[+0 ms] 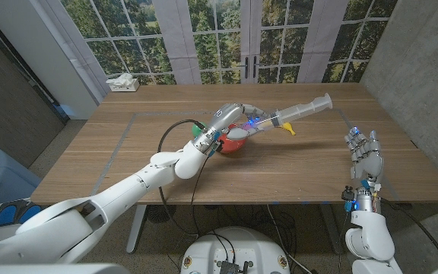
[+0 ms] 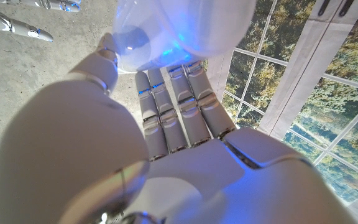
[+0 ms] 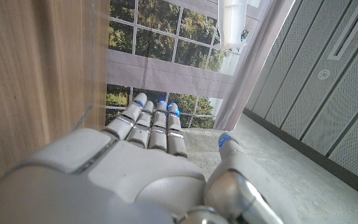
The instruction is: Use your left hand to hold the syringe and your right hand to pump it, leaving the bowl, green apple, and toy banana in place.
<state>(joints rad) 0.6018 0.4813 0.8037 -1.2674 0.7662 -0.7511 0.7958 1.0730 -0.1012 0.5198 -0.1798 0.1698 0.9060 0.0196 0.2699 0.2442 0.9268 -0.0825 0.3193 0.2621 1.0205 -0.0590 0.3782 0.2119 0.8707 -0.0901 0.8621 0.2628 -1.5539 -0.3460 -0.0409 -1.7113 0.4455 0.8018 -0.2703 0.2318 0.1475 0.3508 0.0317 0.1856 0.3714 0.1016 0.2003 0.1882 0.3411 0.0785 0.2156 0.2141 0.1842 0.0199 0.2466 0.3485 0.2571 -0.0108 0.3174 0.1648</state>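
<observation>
a long wooden table (image 1: 295, 164) stands in front of big windows (image 1: 219, 34) with green trees outside. white curtains (image 1: 177, 38) hang by the glass, and a grey wall is on the right side. a small white tissue box (image 1: 122, 84) sits at the far left corner of the table.

the left hand (image 1: 233, 120) is up above the middle of the table. its fingers are wrapped around the barrel of the syringe (image 1: 295, 114), so it is holding it. the syringe is see-through and lifted off the table. it points to the right and a little up, with its wide flat end (image 1: 327, 101) sticking out far from the hand. in the left wrist view, the fingers (image 2: 173, 106) curl up around the clear round barrel (image 2: 179, 28), which glows blue.

right under the left hand is the bowl (image 1: 234, 143). it looks red, and the hand hides most of it. a bit of green shows at its left side, likely the green apple (image 1: 198, 132), but it is hard to tell. the toy banana (image 1: 287, 129) is a small yellow shape on the table just right of the bowl, below the syringe.

the right hand (image 1: 363, 154) is near the right edge of the table, well apart from the syringe. its fingers are straight and a little spread, pointing up, and it holds nothing. in the right wrist view its fingers (image 3: 151, 124) reach out beside the table's wood.
</observation>
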